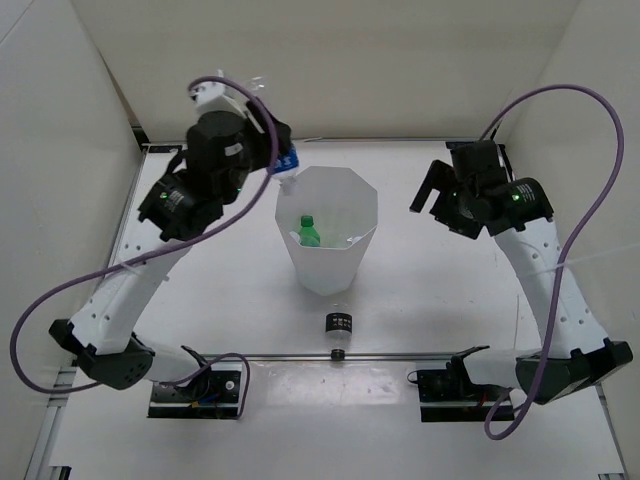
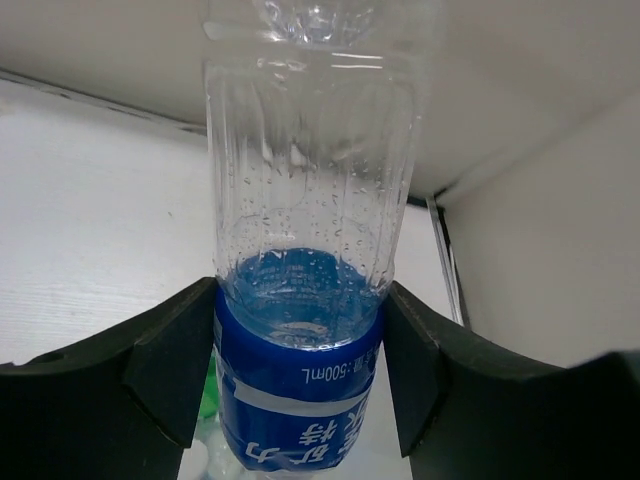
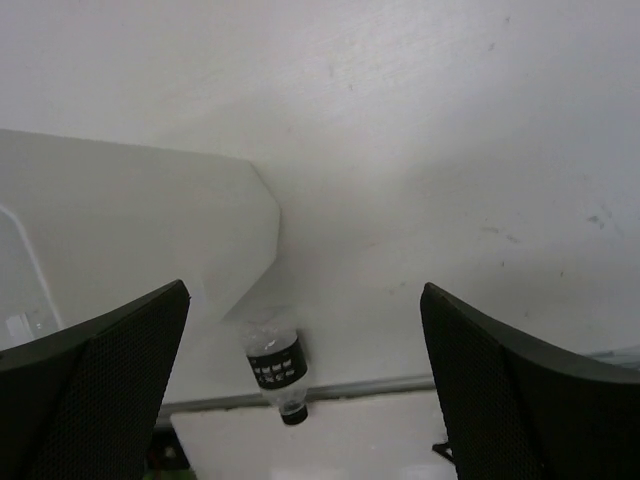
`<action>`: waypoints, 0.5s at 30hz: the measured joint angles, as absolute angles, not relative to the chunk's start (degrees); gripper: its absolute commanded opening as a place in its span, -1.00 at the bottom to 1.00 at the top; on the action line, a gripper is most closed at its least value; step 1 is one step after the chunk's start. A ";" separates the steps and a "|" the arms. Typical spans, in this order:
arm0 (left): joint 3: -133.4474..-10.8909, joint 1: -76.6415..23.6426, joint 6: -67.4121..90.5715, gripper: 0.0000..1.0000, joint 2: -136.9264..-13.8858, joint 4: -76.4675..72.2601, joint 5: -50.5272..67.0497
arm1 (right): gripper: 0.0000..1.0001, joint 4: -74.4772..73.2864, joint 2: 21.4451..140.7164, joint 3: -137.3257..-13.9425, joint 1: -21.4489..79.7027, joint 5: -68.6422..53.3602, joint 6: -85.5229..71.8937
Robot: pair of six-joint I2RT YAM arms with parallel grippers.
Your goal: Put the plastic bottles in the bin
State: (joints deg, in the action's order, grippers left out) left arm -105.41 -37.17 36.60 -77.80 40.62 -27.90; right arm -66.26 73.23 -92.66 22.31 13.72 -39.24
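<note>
My left gripper (image 1: 283, 166) is shut on a clear bottle with a blue label (image 1: 288, 162), holding it raised at the far-left rim of the white faceted bin (image 1: 362, 190). In the left wrist view the bottle (image 2: 300, 200) sits between both black fingers (image 2: 175, 365), gripped at its label, and a bit of green shows below. A green bottle (image 1: 308, 231) lies inside the bin. My right gripper (image 1: 425, 195) is open and empty, raised to the right of the bin. Its wrist view shows the bin wall (image 3: 130, 220) at the left. Another bottle shows in front of the bin.
A small clear bottle with a black band with white marks and a black cap (image 1: 337, 326) lies on the table just in front of the bin; it also shows in the right wrist view (image 3: 273, 365). White walls enclose the table. A metal rail (image 1: 400, 354) runs along the near edge.
</note>
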 measured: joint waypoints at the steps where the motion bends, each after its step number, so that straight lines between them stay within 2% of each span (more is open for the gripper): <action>1: -105.36 -39.31 35.86 0.49 -78.61 40.29 -27.88 | 1.00 -65.78 72.77 -91.15 21.30 12.38 -39.83; 2: -105.32 -41.21 35.14 0.49 -79.57 40.07 -27.92 | 1.00 -65.06 72.01 -89.10 20.32 10.72 -40.40; 5: -104.99 -46.35 32.71 0.68 -83.13 39.86 -27.92 | 1.00 -63.77 69.97 -82.76 17.21 5.08 -41.65; 7: -104.86 -48.49 31.11 1.00 -85.25 39.83 -27.88 | 1.00 -62.74 68.71 -77.62 15.44 0.64 -42.13; 12: -104.44 -50.00 28.45 1.00 -86.28 40.21 -28.58 | 1.00 -61.04 66.37 -68.10 14.68 -6.52 -43.35; 15: -104.44 -50.11 27.29 1.00 -84.03 40.29 -31.42 | 1.00 -56.12 59.55 -62.24 16.95 -7.31 -42.72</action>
